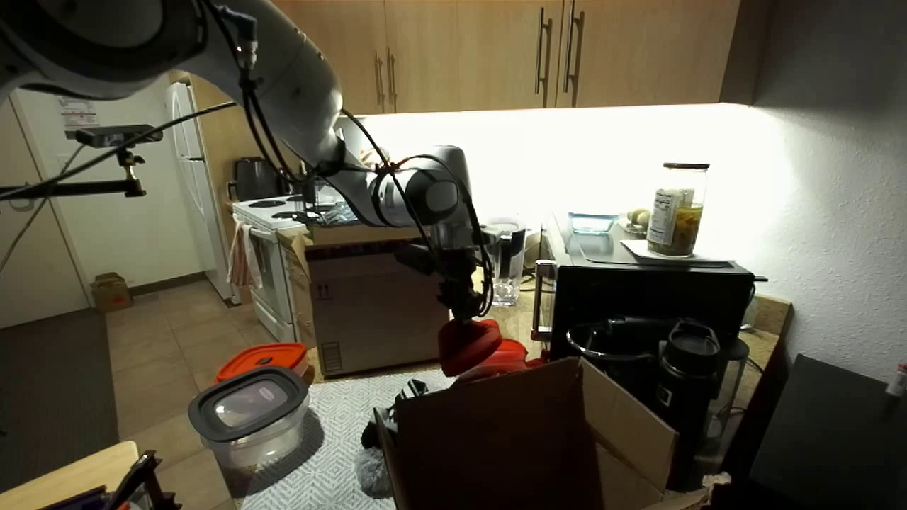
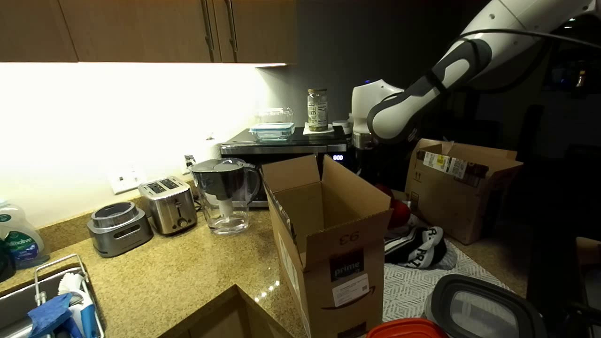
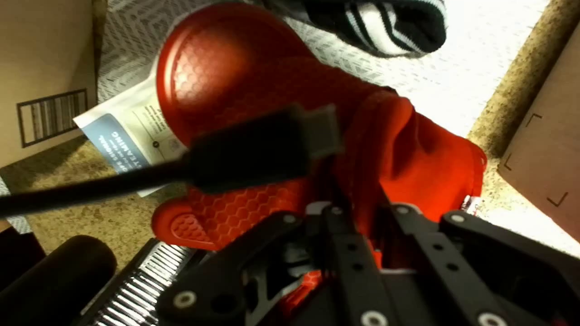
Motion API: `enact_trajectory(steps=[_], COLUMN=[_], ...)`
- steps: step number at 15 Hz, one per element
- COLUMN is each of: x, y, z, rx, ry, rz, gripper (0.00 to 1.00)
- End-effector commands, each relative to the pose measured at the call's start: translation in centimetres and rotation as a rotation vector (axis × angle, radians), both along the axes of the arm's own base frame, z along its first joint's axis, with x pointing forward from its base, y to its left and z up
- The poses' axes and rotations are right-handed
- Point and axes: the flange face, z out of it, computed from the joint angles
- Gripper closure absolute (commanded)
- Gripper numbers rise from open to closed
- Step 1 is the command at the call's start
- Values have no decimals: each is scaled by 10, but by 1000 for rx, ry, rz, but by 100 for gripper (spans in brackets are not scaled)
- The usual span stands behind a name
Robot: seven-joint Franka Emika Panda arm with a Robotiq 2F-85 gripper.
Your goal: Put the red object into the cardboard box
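Note:
The red object [image 1: 469,347] is a rounded mitt-like lump below my gripper [image 1: 464,312]. In the wrist view it [image 3: 226,59] has a honeycomb texture and a fabric cuff. My gripper [image 3: 362,213] has its fingers shut on a fold of the red fabric. More red shows beside it; I cannot tell whether that is a separate piece. I cannot tell whether the lump is clear of the counter. The cardboard box [image 1: 489,425] stands open in front and to the right of it. In an exterior view the box [image 2: 347,253] partly hides the red object [image 2: 400,213] and the gripper.
A second carton [image 1: 382,312] stands behind. Black-and-white socks [image 2: 418,246] lie on the patterned mat [image 2: 406,293]. A grey-lidded tub [image 1: 251,411] and a red-orange lid [image 1: 262,358] are nearby. A black microwave [image 1: 638,290] is close behind the box. A loose cable [image 3: 253,154] crosses the wrist view.

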Motion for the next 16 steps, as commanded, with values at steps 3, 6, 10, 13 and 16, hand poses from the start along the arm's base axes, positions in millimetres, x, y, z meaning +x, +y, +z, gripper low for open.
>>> enact_trajectory(steps=[3, 6, 10, 13, 16], x=[-39, -52, -70, -85, -100], y=[-29, -45, -73, -96, -122], z=[59, 84, 115, 134, 150], rx=[31, 43, 56, 63, 52], ry=[-12, -19, -28, -20, -20], rz=[-34, -62, -108, -148, -184], gripper=[97, 97, 97, 97, 97])
